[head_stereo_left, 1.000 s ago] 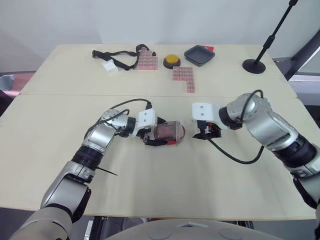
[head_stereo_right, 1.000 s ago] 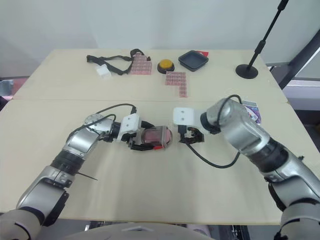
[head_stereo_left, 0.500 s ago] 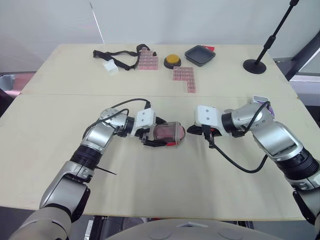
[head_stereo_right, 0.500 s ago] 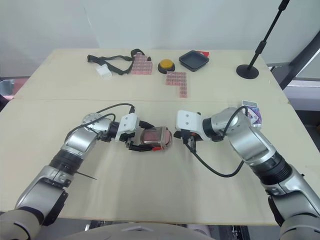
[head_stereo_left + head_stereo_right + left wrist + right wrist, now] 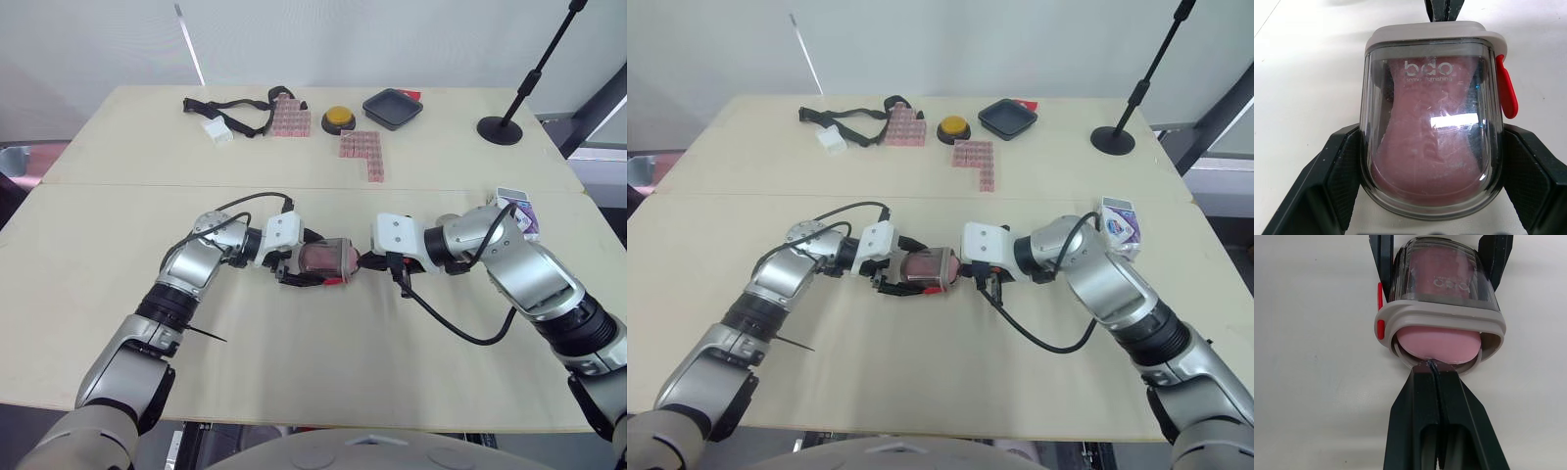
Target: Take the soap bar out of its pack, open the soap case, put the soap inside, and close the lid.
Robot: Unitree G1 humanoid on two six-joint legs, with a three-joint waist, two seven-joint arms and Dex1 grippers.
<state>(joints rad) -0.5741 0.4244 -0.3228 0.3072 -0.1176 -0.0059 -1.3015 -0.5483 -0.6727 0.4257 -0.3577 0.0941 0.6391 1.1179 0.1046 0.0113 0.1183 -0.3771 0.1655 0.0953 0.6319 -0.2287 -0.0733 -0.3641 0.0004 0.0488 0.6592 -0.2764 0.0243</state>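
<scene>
The soap case point(image 5: 331, 258) lies on its side at the table's middle, with a clear lid, a grey rim and a red latch point(image 5: 1506, 93). The pink soap bar point(image 5: 1440, 343) sits inside and shows at the case's end toward my right arm. My left gripper point(image 5: 312, 260) is shut on the case, one black finger point(image 5: 1337, 171) against each side. My right gripper point(image 5: 1433, 369) is shut, its joined tips touching the pink soap at that end. The soap pack point(image 5: 516, 208), a white and purple box, lies near the table's right edge.
At the back of the table lie a black strap point(image 5: 230, 108), pink block sheets point(image 5: 361, 152), a yellow button point(image 5: 336, 117) and a black tray point(image 5: 391, 107). A stand's round base point(image 5: 500, 127) sits at the back right.
My right gripper has shut and moved left until its tips reach the case's end. The left gripper and the case have stayed put.
</scene>
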